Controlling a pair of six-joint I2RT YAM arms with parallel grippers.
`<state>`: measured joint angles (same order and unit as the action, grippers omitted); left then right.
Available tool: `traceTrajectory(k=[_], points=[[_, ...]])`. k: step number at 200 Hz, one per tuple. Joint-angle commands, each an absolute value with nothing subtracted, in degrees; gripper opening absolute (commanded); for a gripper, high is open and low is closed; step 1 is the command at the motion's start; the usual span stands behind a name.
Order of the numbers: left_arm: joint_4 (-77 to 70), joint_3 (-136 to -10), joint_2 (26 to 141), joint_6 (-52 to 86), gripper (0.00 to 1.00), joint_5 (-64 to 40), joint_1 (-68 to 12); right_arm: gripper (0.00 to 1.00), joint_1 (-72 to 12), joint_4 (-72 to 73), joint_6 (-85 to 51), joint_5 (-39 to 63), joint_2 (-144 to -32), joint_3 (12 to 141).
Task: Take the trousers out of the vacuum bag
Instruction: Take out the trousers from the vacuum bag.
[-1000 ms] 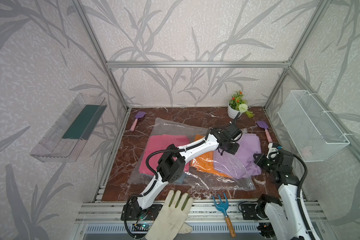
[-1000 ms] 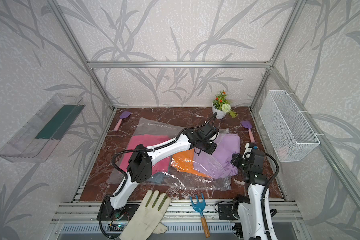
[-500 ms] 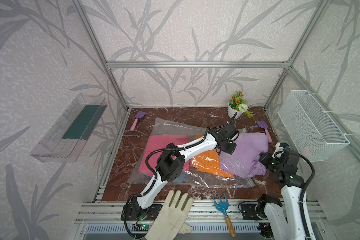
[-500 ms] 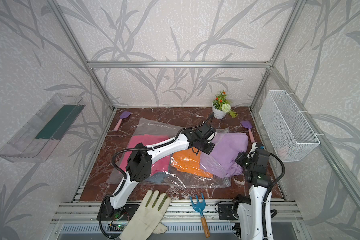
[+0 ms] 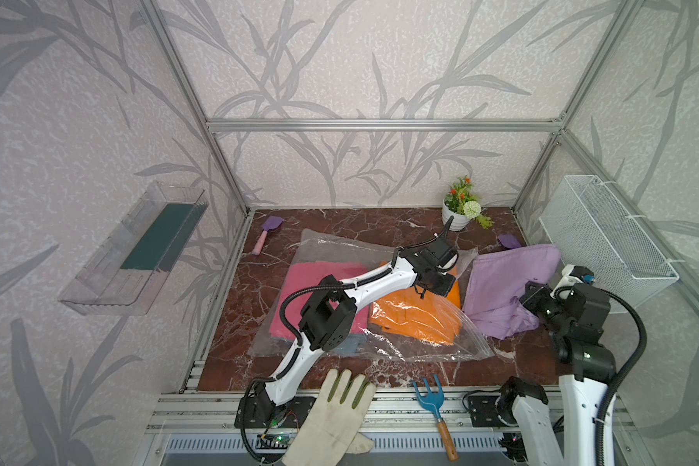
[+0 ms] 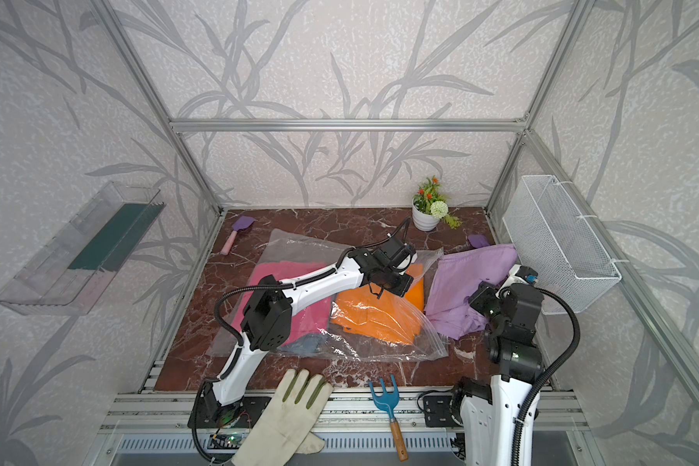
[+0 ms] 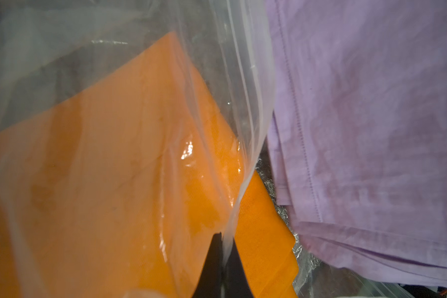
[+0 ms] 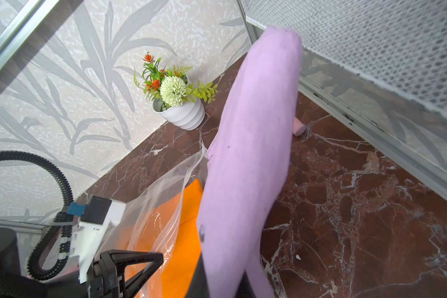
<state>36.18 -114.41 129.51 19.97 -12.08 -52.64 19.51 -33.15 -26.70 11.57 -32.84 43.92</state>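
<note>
- The right gripper [image 5: 530,293] is clamped on the lilac trousers [image 5: 505,282]. In the right wrist view the cloth drapes over its fingers, so only dark slivers show on either side of the fabric.
- The left gripper [image 7: 223,245] is pinched tight on the mouth edge of the vacuum bag [image 5: 412,343]. In the left wrist view its black fingertips [image 7: 212,258] meet on the clear film beside the zip-seal strip.
- The denim trousers [image 5: 352,345] are largely hidden. Only a blue strip shows in both top views, under the left arm's elbow and the pink trousers [image 5: 299,278].
- The pink trousers and the orange trousers [image 5: 416,318] lie inside the bag at mid-table. A corner of the orange pair pokes out at the mouth, partly screened by the left wrist.
- A purple spatula [image 5: 509,241] near the wire basket [image 5: 606,242] is mostly covered by the far end of the lilac pair.
- The cream glove [image 5: 331,415] is cut off at the lower edge of both top views.
- Compared with a second ago, the lilac pair has slid out from under the film. It now lies fully outside the bag, just beside the mouth, with its far end near the basket.
- The right arm has drawn back toward the right wall. The left gripper has kept its hold on the film.
</note>
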Motion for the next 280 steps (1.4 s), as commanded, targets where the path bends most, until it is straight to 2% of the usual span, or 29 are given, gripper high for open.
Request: traceTrajectory(k=[1,94,206,280], points=[[34.70,-113.22,126.39,19.50,0.00,-11.69,-51.18,0.00,19.95,-30.29,-25.12,10.55,-32.35,47.90],[31.70,-108.81,121.98,20.12,0.00,-11.81,-47.44,0.00,19.90,-29.88,-20.68,11.86,-37.17,55.32],[30.21,-104.40,117.25,19.97,0.00,-10.60,-42.08,0.00,19.93,-31.82,-17.21,1.17,-36.47,59.23],[28.22,-98.88,112.22,20.39,0.00,-10.27,-37.24,0.00,19.91,-31.47,-17.31,0.44,-37.92,57.51]])
